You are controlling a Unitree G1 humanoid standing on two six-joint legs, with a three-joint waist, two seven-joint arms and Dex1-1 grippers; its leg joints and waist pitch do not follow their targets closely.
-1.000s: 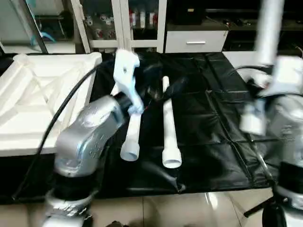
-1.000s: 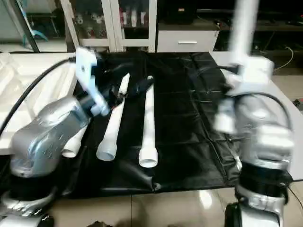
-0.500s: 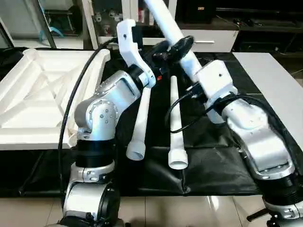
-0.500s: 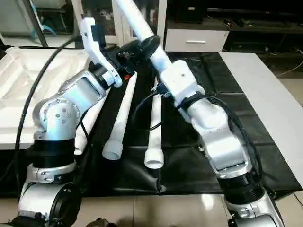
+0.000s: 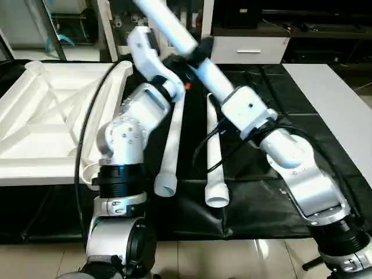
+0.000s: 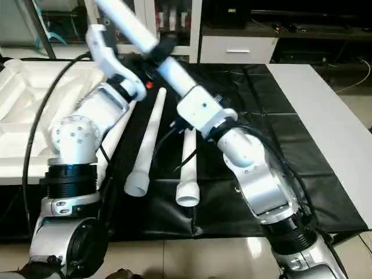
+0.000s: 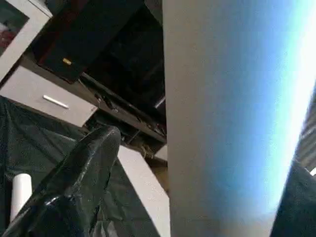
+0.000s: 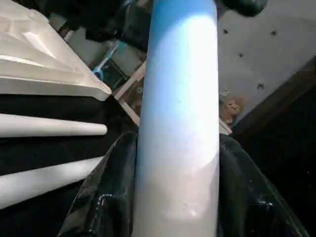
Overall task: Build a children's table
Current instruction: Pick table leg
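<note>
Above the black mat [image 5: 279, 87], the right gripper [image 5: 200, 49] clamps a stiff, light, slippery tube leg [image 5: 168, 26]; wide-spread left gripper [image 5: 174, 61] flanks it. Grip mid-shaft. Tabletop [image 5: 40, 128] lies beside.

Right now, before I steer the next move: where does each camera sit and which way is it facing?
Left and right eye views: on the head, looking down over both silver forearms at the black mat, table top and three lying legs.
Left wrist view: along the left gripper at the raised leg.
Right wrist view: along the right gripper, clamped on that raised leg.
Shared: the raised leg appears in every view.
</note>
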